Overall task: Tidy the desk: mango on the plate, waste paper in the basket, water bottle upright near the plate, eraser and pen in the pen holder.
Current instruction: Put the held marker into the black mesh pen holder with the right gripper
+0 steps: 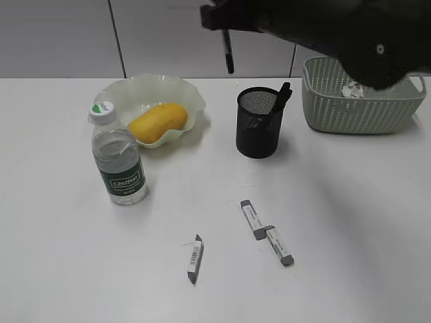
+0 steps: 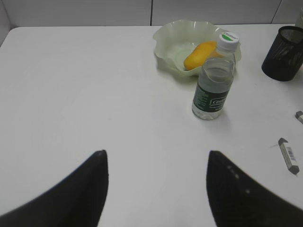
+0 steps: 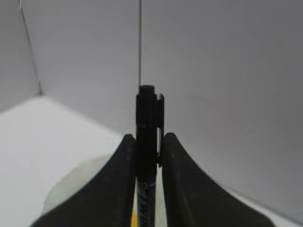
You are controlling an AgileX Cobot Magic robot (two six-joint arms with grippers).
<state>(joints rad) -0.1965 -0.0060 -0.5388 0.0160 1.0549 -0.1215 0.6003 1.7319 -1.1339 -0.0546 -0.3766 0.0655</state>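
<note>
The yellow mango (image 1: pixel 157 122) lies on the wavy pale green plate (image 1: pixel 128 91); both also show in the left wrist view, the mango (image 2: pixel 200 54) on the plate (image 2: pixel 170 38). The water bottle (image 1: pixel 119 156) stands upright in front of the plate, also in the left wrist view (image 2: pixel 214 82). The black mesh pen holder (image 1: pixel 258 124) holds one dark pen (image 1: pixel 283 96). My right gripper (image 3: pixel 147 139) is shut on a black pen (image 3: pixel 147 118), held high above the desk at the back (image 1: pixel 228 50). The waste paper (image 1: pixel 353 89) lies in the basket (image 1: pixel 357 111). Three erasers (image 1: pixel 253 219) (image 1: pixel 279 245) (image 1: pixel 194 258) lie on the desk. My left gripper (image 2: pixel 156 156) is open and empty.
The white desk (image 1: pixel 60 256) runs to grey wall panels at the back. The right arm's dark body (image 1: pixel 363 33) hangs over the basket's upper part. The pen holder (image 2: pixel 283 47) and two erasers (image 2: pixel 289 155) show at the right of the left wrist view.
</note>
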